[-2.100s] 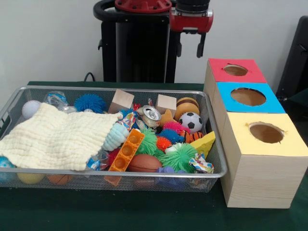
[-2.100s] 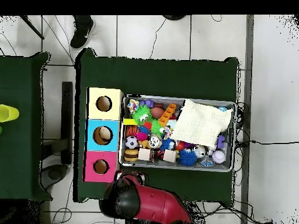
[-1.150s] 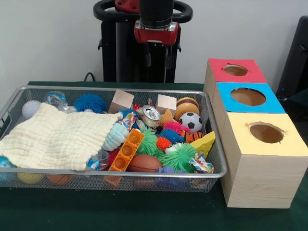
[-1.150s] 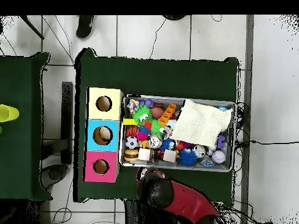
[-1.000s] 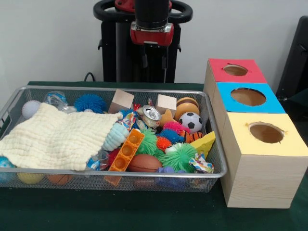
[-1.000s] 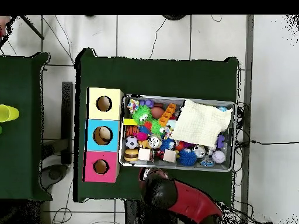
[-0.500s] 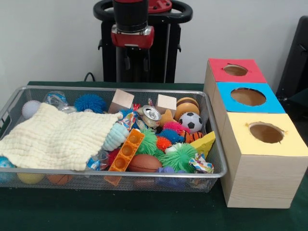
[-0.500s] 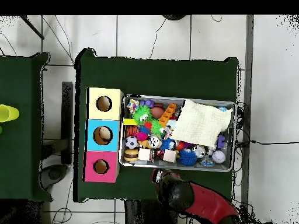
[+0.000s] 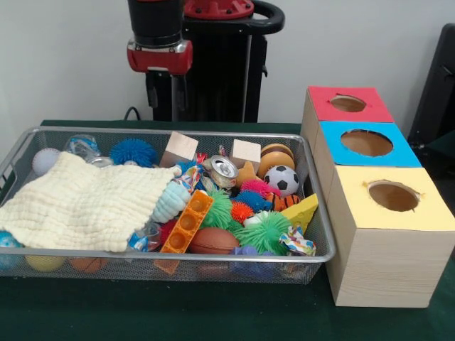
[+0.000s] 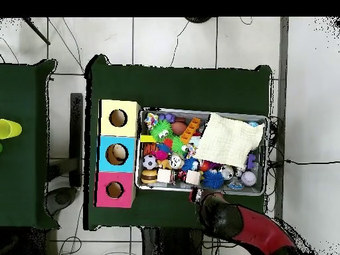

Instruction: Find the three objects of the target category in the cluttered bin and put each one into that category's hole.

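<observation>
My gripper (image 9: 162,89) hangs open and empty above the far rim of the wire bin (image 9: 128,130), behind the blue spiky ball (image 9: 133,151). From overhead the gripper (image 10: 199,196) sits just outside the bin's (image 10: 266,156) lower edge. In the bin, a cream cloth (image 9: 82,202) covers the left half. To its right lie two wooden blocks (image 9: 179,148), a can (image 9: 223,169), a soccer ball (image 9: 285,180), green spiky balls (image 9: 264,231), an orange brick (image 9: 187,222) and a brown football (image 9: 212,241). What lies under the cloth is hidden.
Three wooden boxes with round holes stand in a row right of the bin: red top (image 9: 323,99) farthest, blue top (image 9: 398,153) in the middle, yellow top (image 9: 426,213) nearest. A yellow cup (image 10: 8,128) stands on a second green table at the overhead view's left.
The arm has swung left in the front view, from beside the red box to behind the bin's left-middle. Nothing in the bin has moved. A shoe at the overhead top edge is gone.
</observation>
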